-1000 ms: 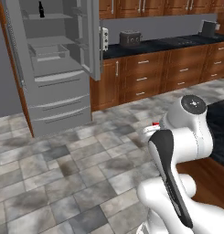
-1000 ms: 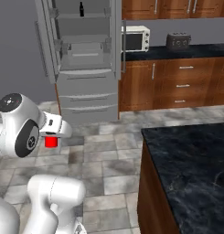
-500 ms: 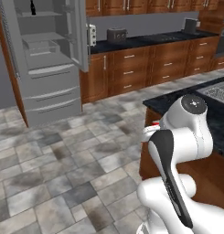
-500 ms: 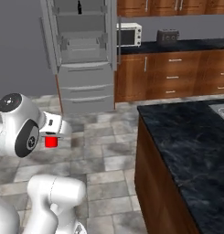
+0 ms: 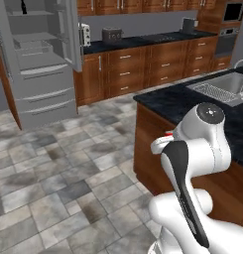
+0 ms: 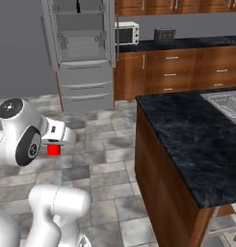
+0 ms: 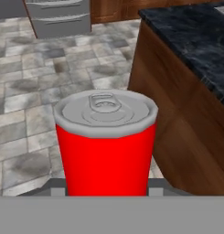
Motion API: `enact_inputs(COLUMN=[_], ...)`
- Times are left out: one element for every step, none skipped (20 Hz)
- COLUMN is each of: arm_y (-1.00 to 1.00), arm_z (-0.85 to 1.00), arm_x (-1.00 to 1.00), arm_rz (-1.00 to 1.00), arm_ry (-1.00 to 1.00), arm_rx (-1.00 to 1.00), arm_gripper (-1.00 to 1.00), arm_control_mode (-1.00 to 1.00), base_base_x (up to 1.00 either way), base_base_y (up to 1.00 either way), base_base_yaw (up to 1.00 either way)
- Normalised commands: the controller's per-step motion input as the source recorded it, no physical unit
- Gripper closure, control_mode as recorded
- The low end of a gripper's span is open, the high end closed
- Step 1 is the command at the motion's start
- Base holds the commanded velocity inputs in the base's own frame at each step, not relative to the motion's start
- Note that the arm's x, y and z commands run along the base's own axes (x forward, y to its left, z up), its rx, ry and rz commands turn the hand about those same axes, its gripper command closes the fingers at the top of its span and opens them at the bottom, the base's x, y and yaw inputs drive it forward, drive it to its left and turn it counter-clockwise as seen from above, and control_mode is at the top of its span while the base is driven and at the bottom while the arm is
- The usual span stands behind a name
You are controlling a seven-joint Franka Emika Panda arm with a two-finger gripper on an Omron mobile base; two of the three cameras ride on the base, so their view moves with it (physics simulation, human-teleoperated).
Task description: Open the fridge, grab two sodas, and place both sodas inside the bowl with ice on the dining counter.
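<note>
My gripper (image 6: 54, 146) is shut on a red soda can (image 6: 53, 150), held upright close to the arm at chest height over the tiled floor. In the hand view the red can (image 7: 105, 146) with its silver lid sits right in front of the camera. The grey fridge (image 5: 38, 64) stands with its upper doors open at the back left, and a slim black soda bottle (image 5: 23, 7) is on its top shelf. The same fridge (image 6: 83, 53) and black bottle (image 6: 78, 6) appear in the right base view. The dining counter (image 6: 196, 130), black marbled on a wood base, lies to my right. The bowl is out of view.
A steel sink (image 5: 219, 87) is set into the dining counter. The wall counter (image 5: 143, 42) carries a toaster (image 5: 112, 34) and a microwave (image 6: 126, 33). Open tiled floor (image 5: 68, 158) lies between me and the fridge. The island's wooden corner (image 7: 168, 105) is near the can.
The whole picture has shifted: the base has moved, the fridge now lies farther left and back, and the dining counter with its sink has come more into view. The red can stays gripped.
</note>
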Motion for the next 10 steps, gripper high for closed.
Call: enact_inputs(arm_y=[0.0,0.0,0.0,0.0,0.0,0.0,0.0,0.0,0.0,0.0], arm_z=[0.0,0.0,0.0,0.0,0.0,0.0,0.0,0.0,0.0,0.0], arm_x=[0.0,0.0,0.0,0.0,0.0,0.0,0.0,0.0,0.0,0.0], arm_rz=[0.0,0.0,0.0,0.0,0.0,0.0,0.0,0.0,0.0,0.0], arm_ry=[0.0,0.0,0.0,0.0,0.0,0.0,0.0,0.0,0.0,0.0], arm_rx=[0.0,0.0,0.0,0.0,0.0,0.0,0.0,0.0,0.0,0.0], arm_gripper=[1.0,1.0,1.0,1.0,1.0,1.0,1.0,1.0,1.0,1.0], arm_control_mode=[1.0,1.0,1.0,1.0,1.0,1.0,1.0,1.0,1.0,1.0], base_base_x=[-0.75,-0.71,-0.65,-0.57,-0.51,-0.4,-0.26,-0.13,-0.03,0.0], base_base_y=[0.0,0.0,0.0,0.0,-0.02,-0.1,-0.21,-0.24,-0.34,-0.41], base_base_yaw=[-0.1,-0.1,-0.1,-0.11,-0.12,-0.12,-0.12,-0.11,-0.09,-0.07])
